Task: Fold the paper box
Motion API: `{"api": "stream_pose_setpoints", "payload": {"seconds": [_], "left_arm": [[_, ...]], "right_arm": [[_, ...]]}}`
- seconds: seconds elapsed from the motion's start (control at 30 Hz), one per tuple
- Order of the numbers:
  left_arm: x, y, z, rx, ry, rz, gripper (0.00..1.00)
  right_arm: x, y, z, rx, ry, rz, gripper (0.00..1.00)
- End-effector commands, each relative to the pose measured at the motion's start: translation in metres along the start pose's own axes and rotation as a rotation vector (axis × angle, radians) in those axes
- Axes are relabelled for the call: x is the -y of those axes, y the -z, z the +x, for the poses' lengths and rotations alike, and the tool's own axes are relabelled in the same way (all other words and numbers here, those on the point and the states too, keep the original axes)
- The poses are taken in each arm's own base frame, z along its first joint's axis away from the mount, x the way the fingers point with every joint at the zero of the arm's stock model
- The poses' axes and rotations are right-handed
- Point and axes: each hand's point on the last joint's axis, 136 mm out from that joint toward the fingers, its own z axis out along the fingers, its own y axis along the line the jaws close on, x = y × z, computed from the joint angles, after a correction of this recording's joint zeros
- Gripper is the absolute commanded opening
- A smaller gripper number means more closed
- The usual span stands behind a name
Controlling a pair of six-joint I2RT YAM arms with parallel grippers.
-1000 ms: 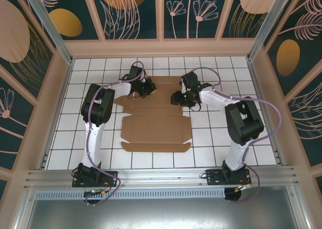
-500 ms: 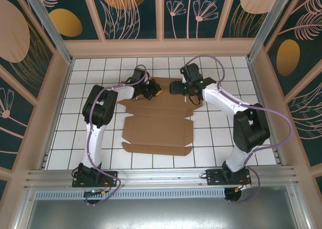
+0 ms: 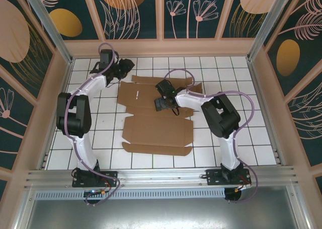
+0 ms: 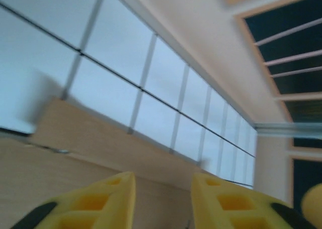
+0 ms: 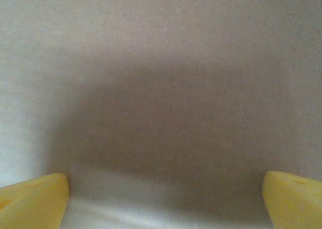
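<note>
Brown paper box [image 3: 157,131] flat beneath sharply bent right arm [image 3: 191,99], jaws wide, empty; left arm [image 3: 90,87] outstretched, jaws part-open, empty.

Table [image 3: 212,142]: white tiles, dark grout, under me.
Walls [image 3: 136,17]: teal panels, peach plant drawings, around me.
Rail [image 3: 161,176]: metal, near edge.

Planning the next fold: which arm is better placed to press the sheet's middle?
Right, likely: the right gripper hangs open over the paper box, mid-sheet; the left gripper is at its far corner.
</note>
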Motion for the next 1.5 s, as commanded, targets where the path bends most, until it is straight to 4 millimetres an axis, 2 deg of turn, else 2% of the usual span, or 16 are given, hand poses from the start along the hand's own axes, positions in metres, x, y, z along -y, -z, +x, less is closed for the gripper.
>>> {"api": "stream_pose_setpoints", "payload": {"seconds": [0.0,0.03,0.07,0.2,0.27,0.37,0.57,0.63,0.73,0.93,1.3,1.47], "left_arm": [[-0.015,-0.002,-0.002,0.007,-0.089,-0.124,0.56],[-0.013,-0.003,-0.007,0.010,-0.105,-0.131,0.67],[-0.013,-0.006,-0.010,0.004,-0.117,-0.146,0.71],[-0.018,-0.018,-0.023,-0.023,-0.160,-0.221,0.73],[-0.022,-0.024,-0.029,-0.032,-0.192,-0.243,0.73],[-0.031,-0.038,-0.033,-0.077,-0.241,-0.223,0.74],[-0.042,-0.068,-0.023,-0.194,-0.249,-0.132,0.67],[-0.044,-0.074,-0.018,-0.218,-0.244,-0.113,0.66],[-0.060,-0.078,-0.019,-0.218,-0.245,-0.178,0.66],[-0.076,-0.086,-0.006,-0.255,-0.208,-0.183,0.64],[-0.078,-0.093,0.010,-0.299,-0.149,-0.128,0.61],[-0.061,-0.086,0.011,-0.296,-0.132,-0.060,0.58]], "right_arm": [[0.008,-0.012,-0.001,-0.006,0.008,0.087,0.99],[0.010,-0.017,0.007,-0.031,0.020,0.096,0.98],[0.011,-0.021,0.017,-0.061,0.028,0.090,0.98],[0.012,-0.026,0.060,-0.171,0.090,0.039,0.94],[0.023,-0.027,0.069,-0.197,0.135,0.072,0.93],[0.039,-0.026,0.068,-0.211,0.145,0.105,0.91],[0.037,-0.023,0.065,-0.215,0.131,0.045,0.88],[0.036,-0.024,0.066,-0.221,0.130,0.040,0.87],[0.034,-0.023,0.065,-0.219,0.129,0.034,0.86],[0.035,-0.023,0.066,-0.218,0.133,0.034,0.85],[0.034,-0.023,0.066,-0.219,0.134,0.031,0.84],[0.034,-0.027,0.069,-0.228,0.135,0.032,0.84]]}}
